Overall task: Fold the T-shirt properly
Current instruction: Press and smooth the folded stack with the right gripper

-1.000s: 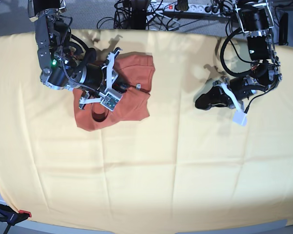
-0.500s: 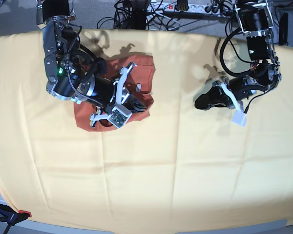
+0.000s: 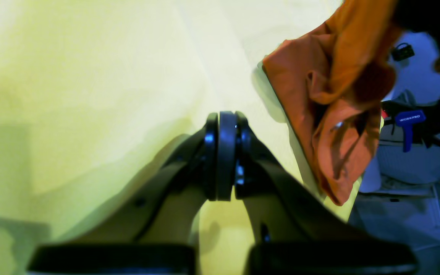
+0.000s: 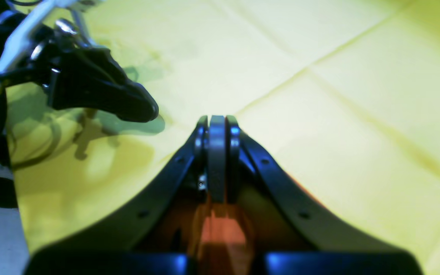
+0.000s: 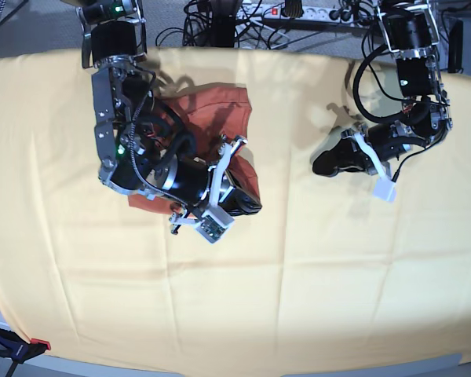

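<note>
We see the right gripper (image 5: 250,206) clamped on a fold of the T-shirt (image 5: 212,114), lifting it so it can be laid over; the shirt lies near the yellow cloth's (image 5: 314,267) far edge. The left gripper (image 5: 323,166), closed and empty, rests well apart.

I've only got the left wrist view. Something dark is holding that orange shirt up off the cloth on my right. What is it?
Observer: That is the right gripper. Its own wrist view shows the jaws shut, with orange fabric of the T-shirt bunched just behind the tips.
Operator: Is the whole shirt off the cloth?
Observer: No. In the base view the far part lies on the yellow cloth, and the near part disappears under the right arm.
Operator: How does my gripper sit relative to it?
Observer: The left gripper is well apart from the shirt, over bare cloth.
</note>
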